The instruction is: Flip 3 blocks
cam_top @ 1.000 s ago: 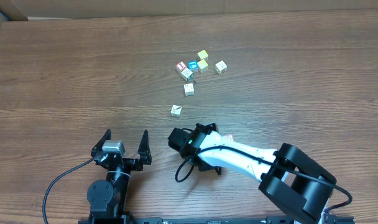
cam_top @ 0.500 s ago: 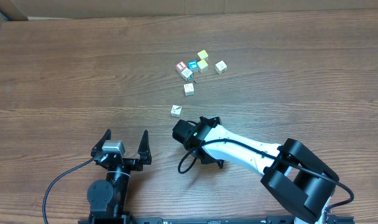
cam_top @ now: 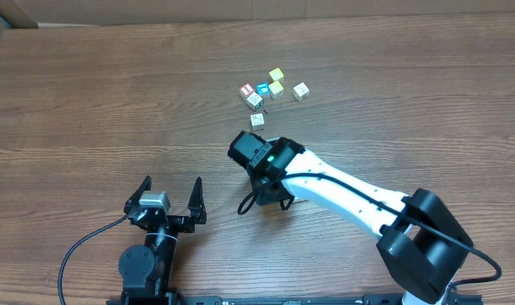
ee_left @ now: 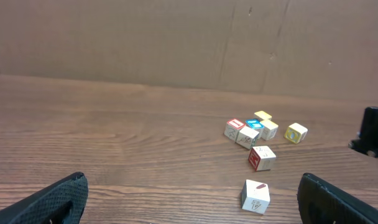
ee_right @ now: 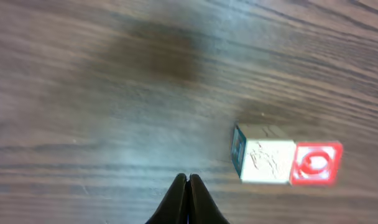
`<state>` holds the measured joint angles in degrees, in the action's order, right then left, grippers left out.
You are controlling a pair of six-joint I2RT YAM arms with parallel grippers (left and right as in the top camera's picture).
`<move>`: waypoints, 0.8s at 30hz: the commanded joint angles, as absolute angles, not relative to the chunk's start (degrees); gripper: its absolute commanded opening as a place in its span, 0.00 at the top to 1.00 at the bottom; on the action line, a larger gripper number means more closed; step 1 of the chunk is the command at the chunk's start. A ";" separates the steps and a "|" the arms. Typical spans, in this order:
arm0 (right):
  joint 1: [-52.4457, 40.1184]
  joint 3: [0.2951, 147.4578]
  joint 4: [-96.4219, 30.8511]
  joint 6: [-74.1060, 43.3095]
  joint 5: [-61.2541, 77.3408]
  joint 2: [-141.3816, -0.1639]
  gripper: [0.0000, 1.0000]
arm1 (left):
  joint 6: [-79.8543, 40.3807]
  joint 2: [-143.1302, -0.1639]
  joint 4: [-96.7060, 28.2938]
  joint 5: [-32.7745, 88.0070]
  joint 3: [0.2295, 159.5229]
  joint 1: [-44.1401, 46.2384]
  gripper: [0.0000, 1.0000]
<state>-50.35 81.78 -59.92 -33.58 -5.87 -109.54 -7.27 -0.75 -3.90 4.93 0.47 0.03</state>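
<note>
Several small blocks lie in a cluster at mid-table: a teal-topped block, and just in front of them a pale block with a red side. A lone pale block with a red mark lies nearest the left arm; in the overhead view my right wrist covers it. My right gripper is shut with nothing in it, pointing down at the table. In the right wrist view its tips sit left of and below a pale-topped block with a teal side and a red-topped block beside it, apart from both. My left gripper is open and holds nothing.
A red-topped cube, two yellow-topped cubes and a pale cube sit in the cluster. Cardboard walls edge the far side. The right arm's white link slants across the near right of the wooden table.
My right arm has swung away from the front edge toward the blocks, and its wrist now covers the lone pale block overhead. The gripper stayed shut. The left arm has not moved.
</note>
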 commanded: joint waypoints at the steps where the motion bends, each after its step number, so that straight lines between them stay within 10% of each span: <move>1: -49.41 78.89 -56.05 -32.95 -2.63 -108.44 0.96 | -6.37 -0.27 -4.08 4.95 0.27 0.36 0.00; 6: -49.43 76.93 -46.70 -32.97 -1.50 -108.44 0.88 | -6.37 -0.27 -4.08 4.93 0.27 0.36 0.00; 11: -49.41 76.93 -35.75 -32.95 -2.22 -108.44 0.18 | -6.37 -0.27 -4.08 4.93 0.27 0.36 0.00; 24: -47.88 76.93 -22.55 -37.67 -9.61 -110.21 0.00 | -6.37 -0.27 -4.08 4.93 0.27 0.36 0.00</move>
